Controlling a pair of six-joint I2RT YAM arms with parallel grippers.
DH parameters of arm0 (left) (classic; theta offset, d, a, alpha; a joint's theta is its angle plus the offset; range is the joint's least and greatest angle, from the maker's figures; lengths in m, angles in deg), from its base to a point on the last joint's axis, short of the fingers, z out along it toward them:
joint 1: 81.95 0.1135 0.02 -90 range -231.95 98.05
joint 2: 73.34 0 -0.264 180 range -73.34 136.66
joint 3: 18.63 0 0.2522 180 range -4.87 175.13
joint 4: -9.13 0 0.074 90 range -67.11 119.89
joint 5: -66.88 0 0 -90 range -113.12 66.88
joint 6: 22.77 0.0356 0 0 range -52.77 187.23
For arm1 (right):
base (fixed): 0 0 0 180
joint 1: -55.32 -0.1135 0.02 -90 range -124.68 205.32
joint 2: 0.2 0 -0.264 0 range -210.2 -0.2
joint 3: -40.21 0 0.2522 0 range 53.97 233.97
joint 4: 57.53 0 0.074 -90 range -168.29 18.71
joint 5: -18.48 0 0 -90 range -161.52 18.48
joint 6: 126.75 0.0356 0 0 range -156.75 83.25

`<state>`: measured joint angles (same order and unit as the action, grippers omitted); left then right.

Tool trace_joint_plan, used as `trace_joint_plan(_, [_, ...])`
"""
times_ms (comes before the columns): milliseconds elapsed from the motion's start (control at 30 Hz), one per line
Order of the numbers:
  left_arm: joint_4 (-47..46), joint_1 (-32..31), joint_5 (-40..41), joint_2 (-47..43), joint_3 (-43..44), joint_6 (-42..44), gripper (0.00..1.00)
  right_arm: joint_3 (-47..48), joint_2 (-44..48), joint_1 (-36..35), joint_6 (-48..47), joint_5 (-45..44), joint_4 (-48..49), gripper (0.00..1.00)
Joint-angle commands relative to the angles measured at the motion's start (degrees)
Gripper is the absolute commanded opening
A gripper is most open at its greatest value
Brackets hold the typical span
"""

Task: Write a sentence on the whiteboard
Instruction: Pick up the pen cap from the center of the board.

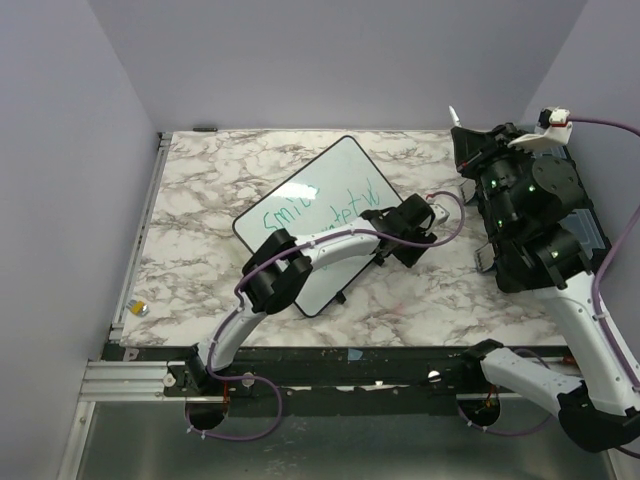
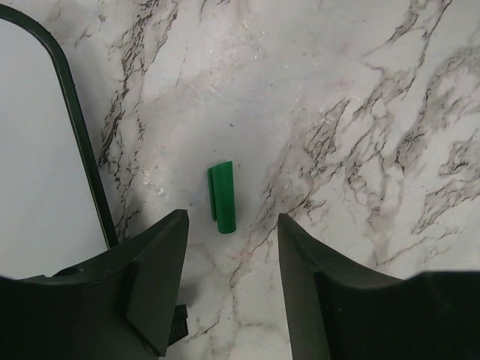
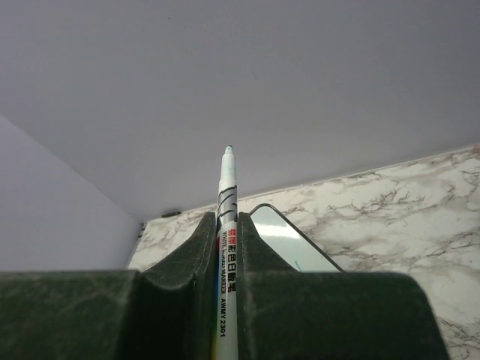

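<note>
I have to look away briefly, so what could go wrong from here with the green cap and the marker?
The green cap lies flat beside the whiteboard frame; the left gripper, open above it, might knock it away or catch the frame. The right gripper holds the marker uncapped, tip up; it may dry. The left arm crosses the whiteboard near the sentence and could smear it.

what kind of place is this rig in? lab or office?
Probably a lab test cell: marble-print table boxed in by plain lavender walls, two arms mounted on a frame at its near edge, a whiteboard as the workpiece.
</note>
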<state>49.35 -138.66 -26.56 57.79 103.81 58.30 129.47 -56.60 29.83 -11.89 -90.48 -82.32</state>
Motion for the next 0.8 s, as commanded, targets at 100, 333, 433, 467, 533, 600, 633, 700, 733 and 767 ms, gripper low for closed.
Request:
trace_joint_plan(100, [2.7, -0.5, 1.3, 4.1, 5.6, -0.8, 0.49, 2.9, 1.6, 0.2, 0.4, 2.0, 1.0, 0.01])
trace_joint_plan(333, [5.9, -0.7, 1.6, 7.8, 10.4, -1.6, 0.43, 2.4, 2.3, 0.1, 1.0, 3.3, 1.0, 0.01])
trace_joint_plan(433, [7.4, -0.7, 2.1, 9.3, 12.1, -2.4, 0.42, 2.1, 2.5, 0.2, 1.3, 3.9, 1.0, 0.01])
trace_joint_plan(467, [7.2, -0.7, 1.9, 9.6, 12.1, -2.6, 0.41, 2.0, 2.6, 0.1, 1.4, 4.0, 1.0, 0.01])
trace_joint_plan(533, [6.9, -0.7, 1.4, 10.0, 12.2, -2.9, 0.40, 1.8, 2.6, 0.2, 1.4, 4.1, 1.1, 0.00])
trace_joint_plan(600, [7.1, -0.7, 1.5, 10.6, 12.5, -3.2, 0.39, 1.6, 2.6, 0.2, 1.3, 4.1, 1.1, 0.01])
trace_joint_plan(633, [7.4, -0.7, 1.6, 11.0, 12.8, -3.2, 0.38, 1.6, 2.6, 0.2, 1.3, 4.2, 1.0, 0.01])
trace_joint_plan(700, [7.8, -0.7, 1.7, 11.9, 13.3, -3.2, 0.33, 1.3, 2.7, 0.2, 1.3, 4.2, 1.1, 0.01])
trace_joint_plan(733, [7.9, -0.7, 1.7, 12.1, 13.3, -3.2, 0.29, 1.3, 2.8, 0.2, 1.3, 4.2, 1.1, 0.01])
trace_joint_plan(767, [8.0, -0.7, 1.7, 12.4, 13.3, -3.2, 0.24, 1.2, 2.7, 0.2, 1.3, 4.2, 1.2, 0.01])
